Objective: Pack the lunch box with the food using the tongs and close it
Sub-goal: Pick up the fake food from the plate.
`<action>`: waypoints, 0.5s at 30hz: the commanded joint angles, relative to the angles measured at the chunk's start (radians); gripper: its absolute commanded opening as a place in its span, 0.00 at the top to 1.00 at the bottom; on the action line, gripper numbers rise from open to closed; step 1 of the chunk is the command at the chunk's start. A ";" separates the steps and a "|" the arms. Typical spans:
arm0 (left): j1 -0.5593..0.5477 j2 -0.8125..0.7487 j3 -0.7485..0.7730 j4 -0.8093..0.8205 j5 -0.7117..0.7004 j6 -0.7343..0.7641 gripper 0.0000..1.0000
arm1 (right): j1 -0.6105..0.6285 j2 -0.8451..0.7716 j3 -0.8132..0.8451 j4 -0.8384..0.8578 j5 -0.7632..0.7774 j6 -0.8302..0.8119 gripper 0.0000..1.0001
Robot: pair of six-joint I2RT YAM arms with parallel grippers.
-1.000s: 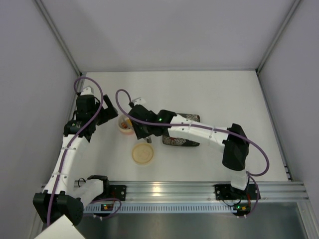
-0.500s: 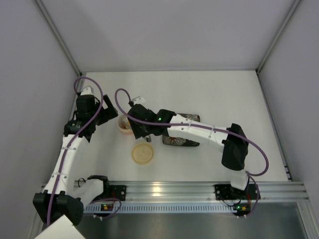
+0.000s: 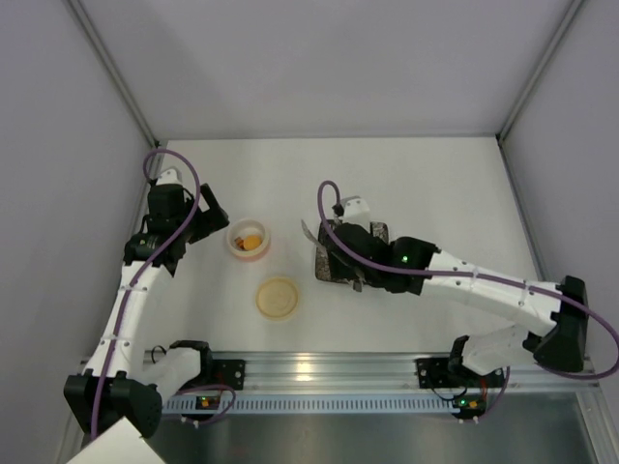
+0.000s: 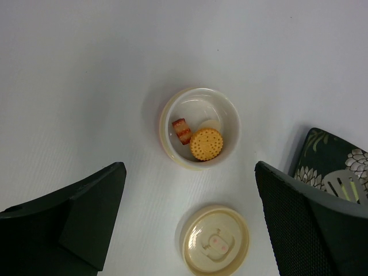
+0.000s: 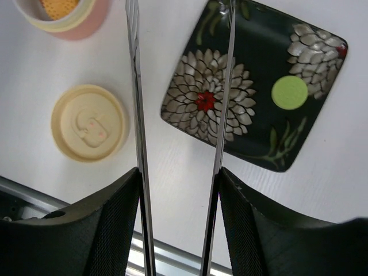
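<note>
The lunch box (image 3: 249,239) (image 4: 199,127) (image 5: 63,14) stands open on the table. It holds an orange round of food (image 4: 206,144), a pale cream piece (image 4: 211,123) half under it, and a red-brown striped piece (image 4: 182,130). A green round (image 5: 289,92) lies on the black floral plate (image 5: 253,92) (image 3: 325,269). My right gripper (image 3: 334,253) (image 5: 178,178) holds the tongs (image 5: 136,115) (image 3: 309,231), whose two arms stand apart above the plate's left part with nothing between them. My left gripper (image 3: 208,217) (image 4: 190,178) hangs open just left of the lunch box, holding nothing.
The cream round lid (image 3: 277,298) (image 4: 215,240) (image 5: 89,122) lies flat on the table in front of the lunch box, left of the plate. The aluminium rail (image 3: 319,367) runs along the near edge. Grey walls close in the table at the left, back and right.
My right arm has drawn back from over the lunch box to the right, above the plate, carrying the tongs, whose arms now stand wider apart. The left arm has not moved.
</note>
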 commanded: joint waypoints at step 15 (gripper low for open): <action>0.006 -0.025 -0.006 0.037 0.005 0.013 0.01 | -0.070 -0.165 -0.311 -0.115 0.136 0.140 0.44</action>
